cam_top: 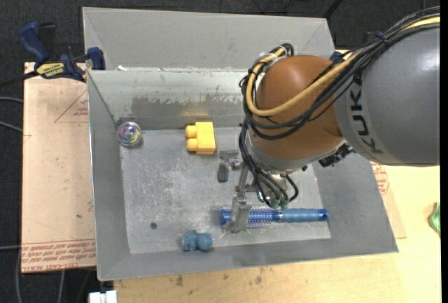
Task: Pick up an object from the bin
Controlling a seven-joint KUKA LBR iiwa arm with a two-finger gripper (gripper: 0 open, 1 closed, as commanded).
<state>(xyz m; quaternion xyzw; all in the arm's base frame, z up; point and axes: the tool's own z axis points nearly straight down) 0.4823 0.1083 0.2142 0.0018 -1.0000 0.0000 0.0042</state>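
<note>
My gripper [233,191] hangs low over the front middle of the bin, open, with one fingertip [225,168] toward the back and the other [240,216] down at the front. The front fingertip stands right at the bristle end of a blue brush [294,215], which lies flat along the bin's front with its handle pointing right. Whether the finger touches the brush I cannot tell; nothing sits between the fingers. A yellow toy block [200,138] rests behind the gripper, near the back wall.
A small blue lumpy toy [197,242] lies at the front edge, left of the brush. A clear shiny ball [129,133] sits in the back left corner. The arm's orange cover and cables hide the bin's right middle.
</note>
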